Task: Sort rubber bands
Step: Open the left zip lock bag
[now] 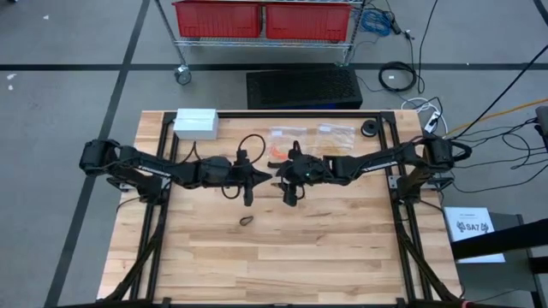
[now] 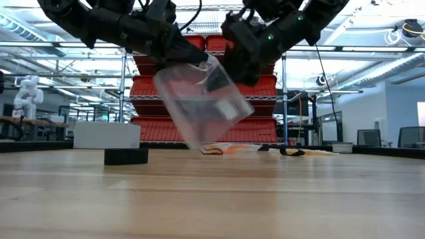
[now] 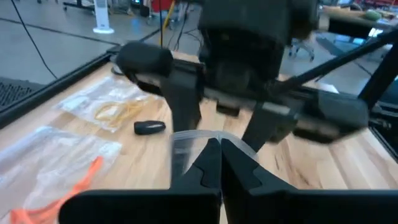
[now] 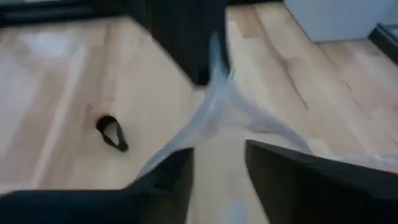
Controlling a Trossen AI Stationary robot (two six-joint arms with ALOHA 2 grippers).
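Observation:
A clear plastic bag [image 2: 202, 99] hangs over the middle of the table between my two grippers. My left gripper [image 1: 261, 178] is shut on it. My right gripper [image 1: 281, 177] faces it with its fingers open, one on each side of the bag's film [image 4: 214, 112]. One black rubber band [image 1: 246, 221] lies flat on the wood toward the near edge, below both grippers. Orange rubber bands [image 1: 276, 150] and tan ones [image 3: 118, 112] lie in and by flat clear bags at the far side. My left gripper pinches the bag's top edge [image 3: 186, 140] between its two shut fingers, coming in nearly level from the table's left. The bag hangs tilted below the fingers, apparently clear of the table. My right gripper has the film between its open fingers [image 4: 180, 177]; I cannot tell whether they touch it.
A white box [image 1: 195, 122] stands at the far left of the table, and a small black round thing [image 1: 370, 128] at the far right. Beyond the far edge are a dark mat and a wire cart with red bins [image 1: 261, 19]. The near half is bare wood [image 1: 282, 265].

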